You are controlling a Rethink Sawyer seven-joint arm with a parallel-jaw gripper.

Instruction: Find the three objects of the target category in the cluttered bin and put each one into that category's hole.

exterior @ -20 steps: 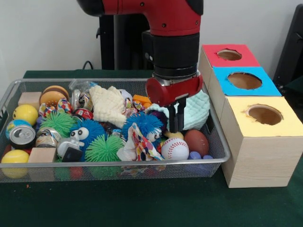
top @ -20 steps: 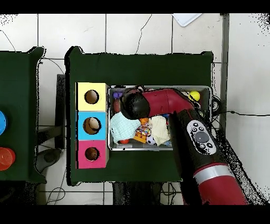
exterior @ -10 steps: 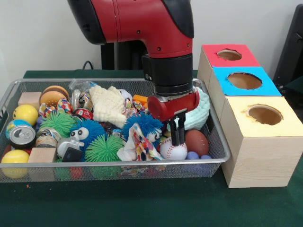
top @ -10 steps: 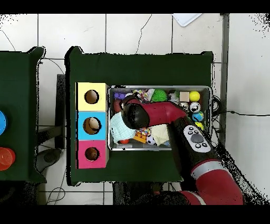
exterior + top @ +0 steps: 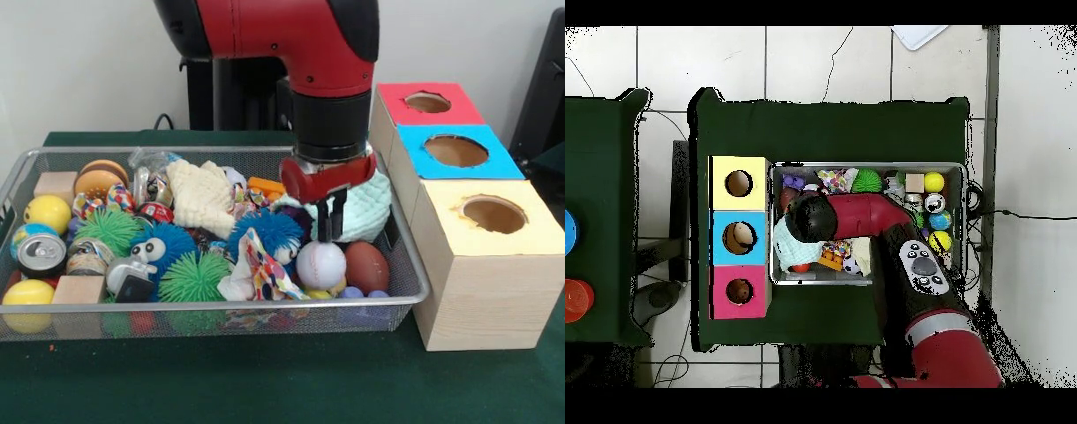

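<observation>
1 gripper (image 5: pixel 331 231) above baseball (image 5: pixel 320 264) in wire basket (image 5: pixel 402 256); fingers nearly together, holding nothing.

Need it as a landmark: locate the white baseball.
Front view: the baseball lies in the basket, near its right front corner, directly below the gripper, left of the brown football.

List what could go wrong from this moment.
The gripper hangs just above the white baseball, which is no soft toy, so it may grab the wrong thing. The bin is packed tight: the brown football and blue spiky ball crowd the fingers and could get nudged or snagged.
</observation>
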